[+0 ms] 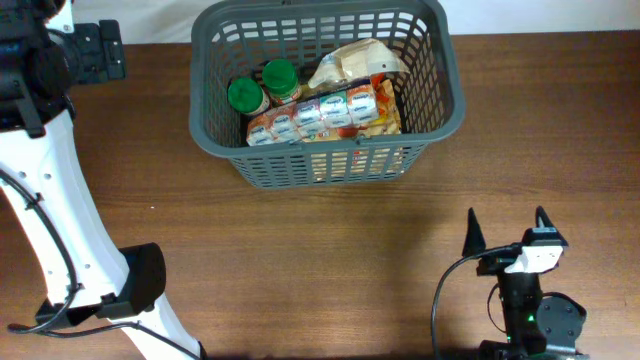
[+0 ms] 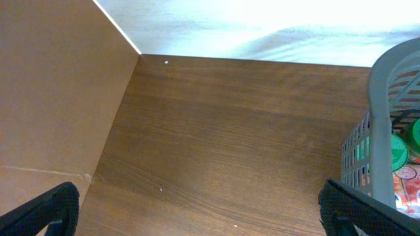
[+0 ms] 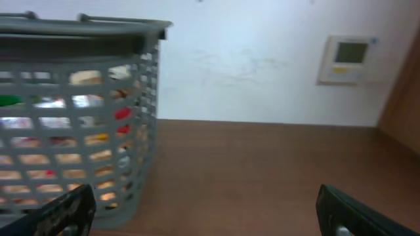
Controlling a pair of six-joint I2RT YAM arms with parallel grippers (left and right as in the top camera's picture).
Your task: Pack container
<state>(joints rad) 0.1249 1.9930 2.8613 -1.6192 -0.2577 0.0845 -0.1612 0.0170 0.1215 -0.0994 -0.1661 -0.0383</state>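
The dark grey lattice basket (image 1: 425, 125) stands at the back middle of the table. It holds two green-lidded jars (image 1: 262, 88), a row of sealed cups (image 1: 322, 115) and a tan bag (image 1: 355, 62). My left gripper (image 1: 98, 50) is at the far left, level with the basket and apart from it. In the left wrist view it (image 2: 203, 219) is open and empty over bare wood, with the basket (image 2: 387, 118) at the right edge. My right gripper (image 1: 505, 228) is open and empty near the front right. In the right wrist view it (image 3: 210, 216) faces bare table and the wall, with the basket (image 3: 131, 124) off to the left.
A white wall runs behind the table, with a small wall thermostat (image 3: 346, 59) on it. A brown side panel (image 2: 52, 98) stands at the table's left edge. My left arm's white links (image 1: 60, 210) cross the left side of the table.
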